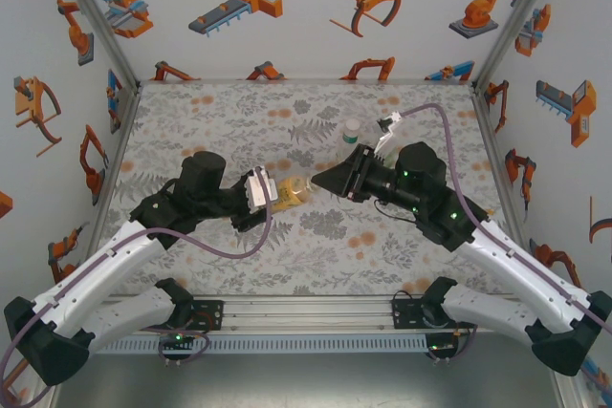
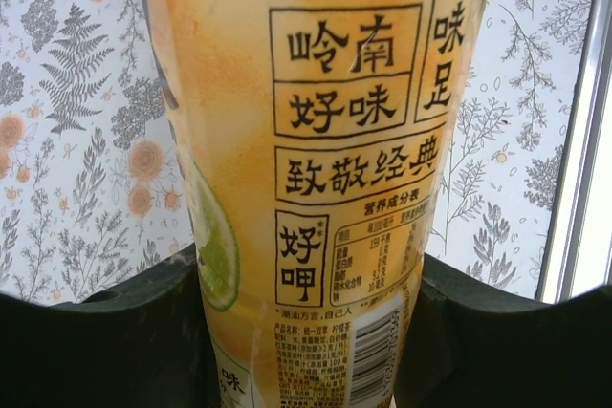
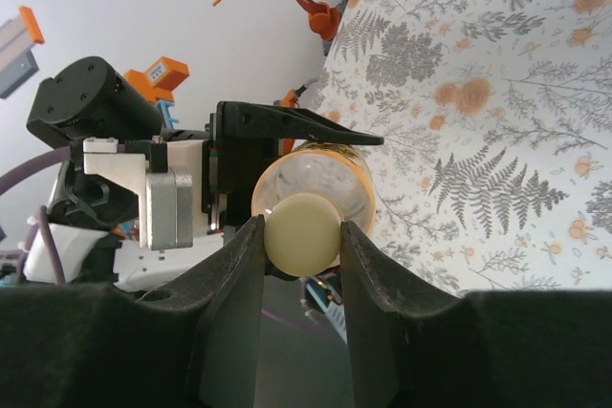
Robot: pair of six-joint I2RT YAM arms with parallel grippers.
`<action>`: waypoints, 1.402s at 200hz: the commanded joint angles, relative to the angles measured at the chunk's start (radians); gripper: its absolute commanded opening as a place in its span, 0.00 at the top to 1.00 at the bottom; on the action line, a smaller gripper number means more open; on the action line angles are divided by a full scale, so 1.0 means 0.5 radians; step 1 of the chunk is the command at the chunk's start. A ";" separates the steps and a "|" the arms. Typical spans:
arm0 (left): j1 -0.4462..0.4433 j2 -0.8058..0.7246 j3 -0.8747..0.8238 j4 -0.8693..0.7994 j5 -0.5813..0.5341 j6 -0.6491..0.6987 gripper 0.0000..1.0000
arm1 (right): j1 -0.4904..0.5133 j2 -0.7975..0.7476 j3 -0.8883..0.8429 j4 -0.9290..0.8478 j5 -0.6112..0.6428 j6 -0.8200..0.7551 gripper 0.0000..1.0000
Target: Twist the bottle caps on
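The amber-yellow bottle, a smooth plastic cylinder held on its side over the middle of the table, carries an orange-yellow label printed in black Chinese characters, among them 岭南好味, 致敬经典 and 好呷, with a lime-slice picture, a small nutrition panel and a barcode. The left end effector is clamped around its body, and the right end effector pinches the round cream cap at its mouth. Below lies the table, covered in a grey fern and orange-flower print.
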 commanded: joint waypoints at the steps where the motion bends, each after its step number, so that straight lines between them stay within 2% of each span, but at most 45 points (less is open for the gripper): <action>1: -0.014 -0.007 0.027 0.112 0.090 0.006 1.00 | 0.071 0.032 0.094 -0.079 0.013 -0.185 0.83; 46: 0.021 -0.028 0.016 0.171 0.142 -0.057 1.00 | 0.115 0.115 0.098 -0.057 0.053 -0.211 0.82; 84: 0.080 -0.061 -0.012 0.251 0.248 -0.102 1.00 | 0.142 0.144 0.086 0.010 0.059 -0.229 0.75; 142: 0.098 -0.070 -0.016 0.246 0.303 -0.084 1.00 | 0.145 0.045 0.118 0.015 0.128 -0.317 0.49; 175: 0.097 -0.067 -0.016 0.237 0.341 -0.064 1.00 | 0.145 -0.022 0.192 -0.082 0.167 -0.466 0.39; 216: 0.096 -0.051 -0.009 0.210 0.424 -0.035 1.00 | 0.145 -0.124 0.292 -0.205 0.169 -0.859 0.34; 239: 0.091 -0.029 0.005 0.173 0.477 -0.012 1.00 | 0.145 -0.163 0.351 -0.282 0.049 -1.224 0.35; 257: 0.084 -0.013 0.020 0.133 0.509 0.013 1.00 | 0.145 -0.202 0.347 -0.306 -0.170 -1.622 0.37; 280: 0.060 0.014 0.041 0.074 0.521 0.047 1.00 | 0.145 -0.248 0.334 -0.422 -0.627 -2.213 0.38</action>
